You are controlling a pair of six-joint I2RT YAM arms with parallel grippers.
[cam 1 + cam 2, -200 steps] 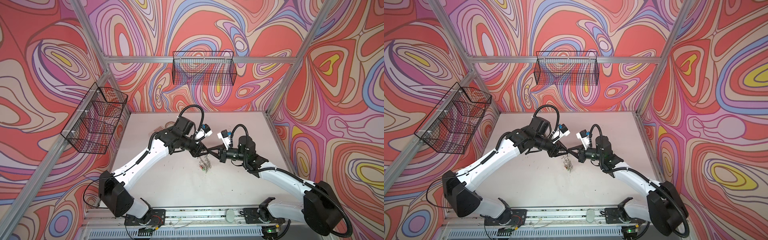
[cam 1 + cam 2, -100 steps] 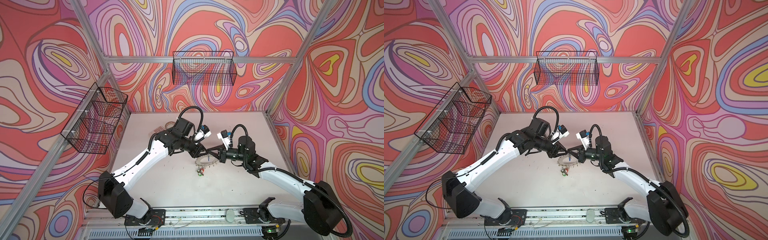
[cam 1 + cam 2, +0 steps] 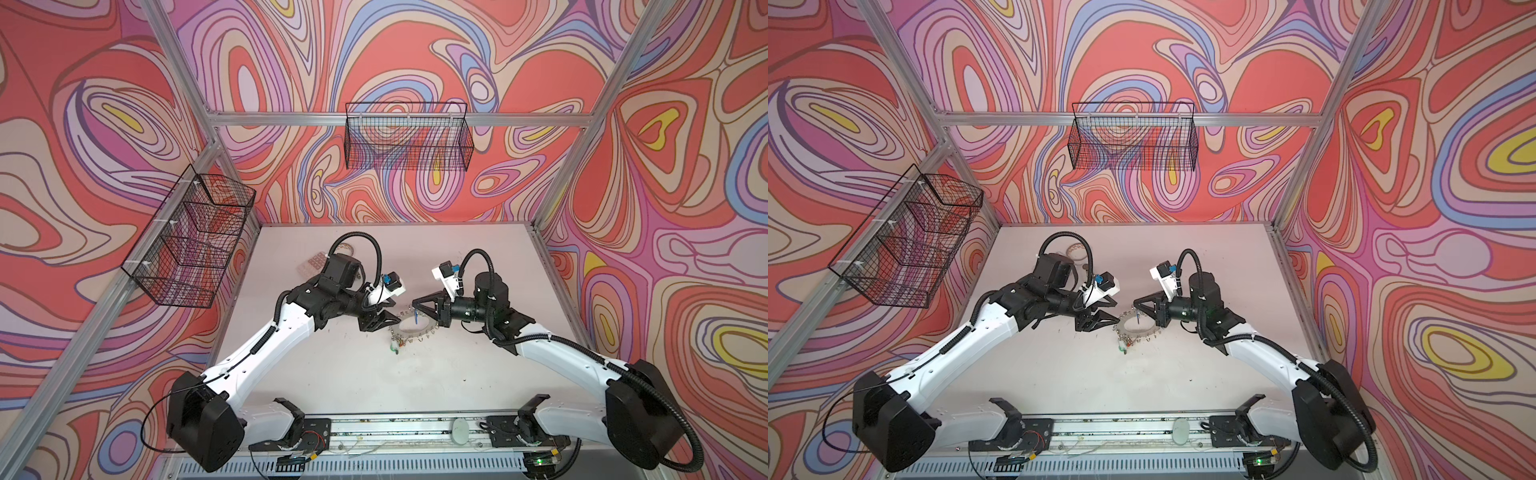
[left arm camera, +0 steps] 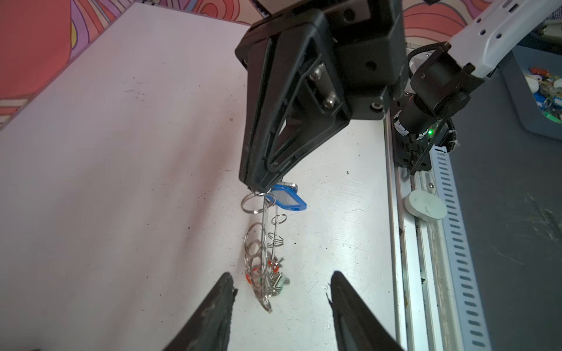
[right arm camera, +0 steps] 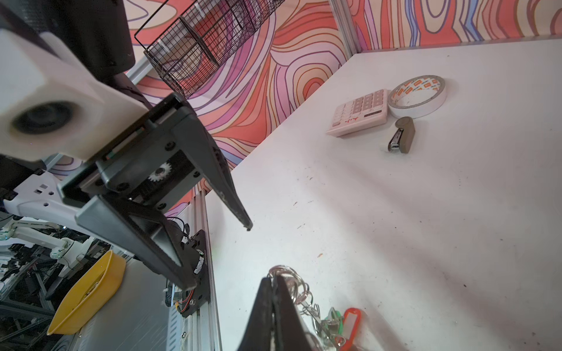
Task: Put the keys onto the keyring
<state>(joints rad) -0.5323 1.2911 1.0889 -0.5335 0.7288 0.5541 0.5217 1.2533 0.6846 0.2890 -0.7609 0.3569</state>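
Note:
The keyring [image 3: 415, 329] [image 3: 1138, 328], a grey disc fringed with wire loops, hangs just above the table between the two arms. My right gripper [image 3: 415, 306] [image 5: 275, 279] is shut on its rim. In the left wrist view the keyring [image 4: 263, 243] shows edge-on under the right gripper's tip. A blue-tagged key [image 4: 287, 199] hangs by that tip. Keys [image 4: 269, 278] with red and green tags cluster at the ring's other end, and the red tag [image 5: 351, 322] also shows in the right wrist view. My left gripper [image 3: 388, 320] [image 4: 281, 291] stands open, its fingers either side of the ring's end and apart from it.
A pink calculator [image 5: 359, 112], a roll of tape [image 5: 418, 95] and a small brown stapler [image 5: 403, 135] lie at the back left of the table. Wire baskets [image 3: 191, 237] [image 3: 409, 139] hang on the left and back walls. A white puck [image 3: 459, 430] sits on the front rail.
My left gripper has opened and drawn back a little from the keyring. The keyring, which hung narrow before, now shows its round face in both top views. The right gripper stays shut.

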